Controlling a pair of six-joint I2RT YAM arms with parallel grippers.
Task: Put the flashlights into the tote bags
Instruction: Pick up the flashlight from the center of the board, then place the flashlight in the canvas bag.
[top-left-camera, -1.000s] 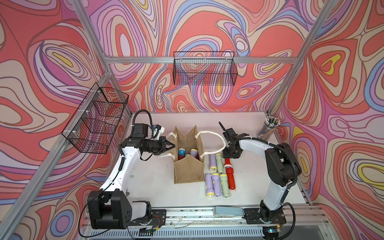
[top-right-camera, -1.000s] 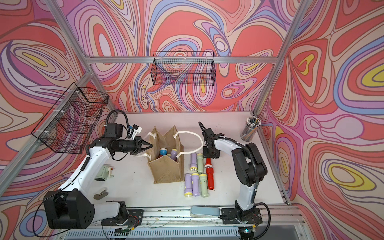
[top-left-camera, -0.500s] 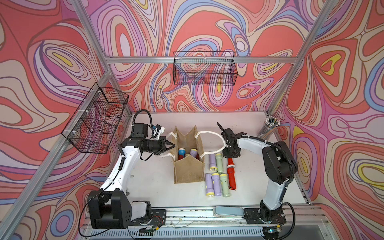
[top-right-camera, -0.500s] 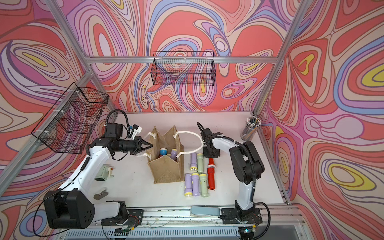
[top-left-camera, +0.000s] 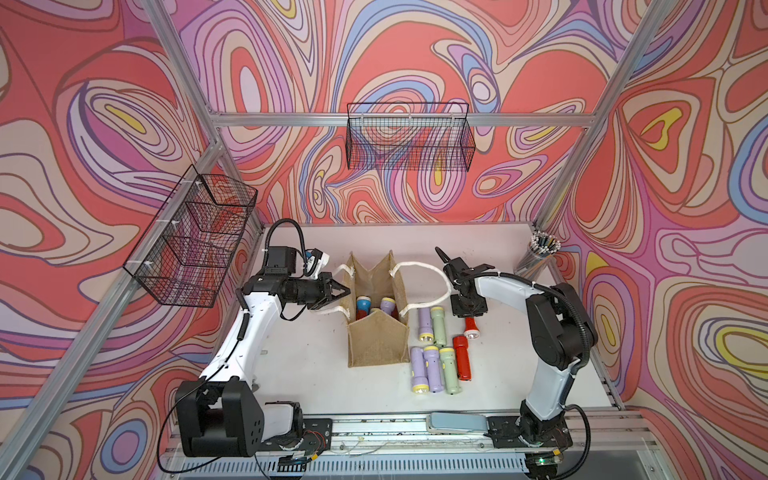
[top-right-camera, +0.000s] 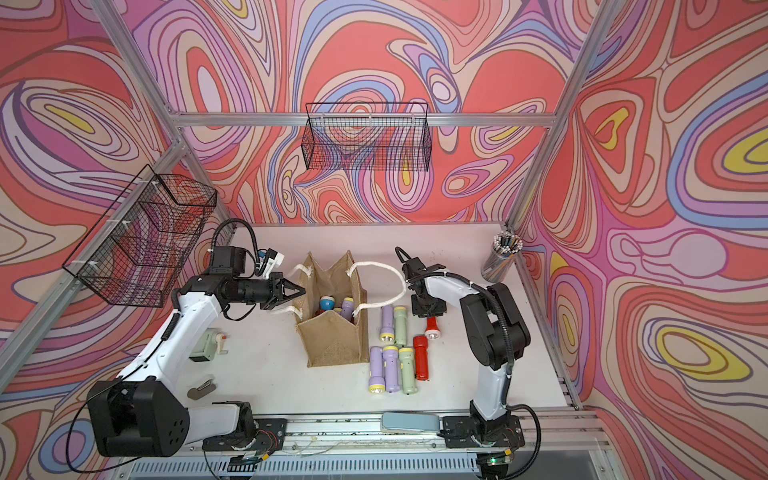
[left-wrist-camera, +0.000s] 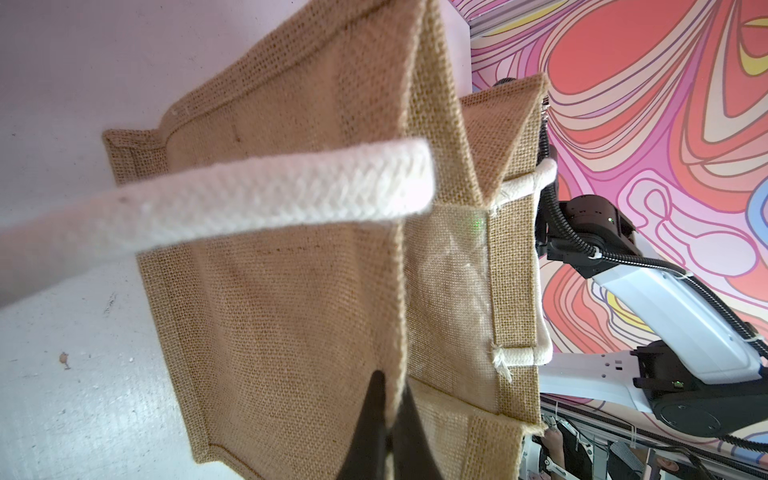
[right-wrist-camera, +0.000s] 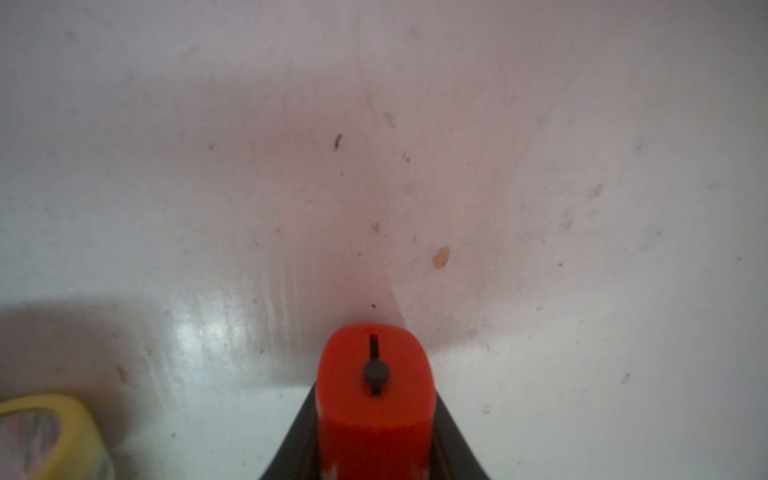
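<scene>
1. so the small plastic cylinder flashlights (top-left-camera: 432, 371) come in lilac, pale green and red, most with yellow heads. Six of them lie flat on the white tabletop (top-left-camera: 316, 374), just right of the bag. There's a lilac and pale green pair (top-right-camera: 394, 324) toward the back, and a tight row of two lilac, one green and one red nearer the front
2. the boxy tan jute tote bag (top-left-camera: 376, 336) stands upright mid-table with its mouth open, and one of its white rope handles (top-left-camera: 432, 270) loops out to the right. At least two flashlights stand inside: a blue-headed one (top-left-camera: 363, 304) and a lilac one with a yellow head (top-left-camera: 387, 305)
3. other containers: two black wire baskets hang on the walls, one at the back (top-left-camera: 409, 141) and one on the left (top-left-camera: 195, 245). A clear cup (top-left-camera: 536, 257) in the far right corner holds pencils
4. the left arm reaches in roughly level from the left. The left gripper (top-left-camera: 345, 291) is pressed together on the bag's left top rim, and the wrist view shows its black fingers (left-wrist-camera: 370, 415) pinching the burlap edge
5. the right arm is bent over with the right gripper (top-left-camera: 468, 309) pointing down, just right of the back pair. It's clamped on a seventh torch, a red flashlight (top-left-camera: 471, 328). In the wrist view the red body sits squeezed between the two fingers (right-wrist-camera: 299, 428), and I can't tell if it's off the table
</scene>
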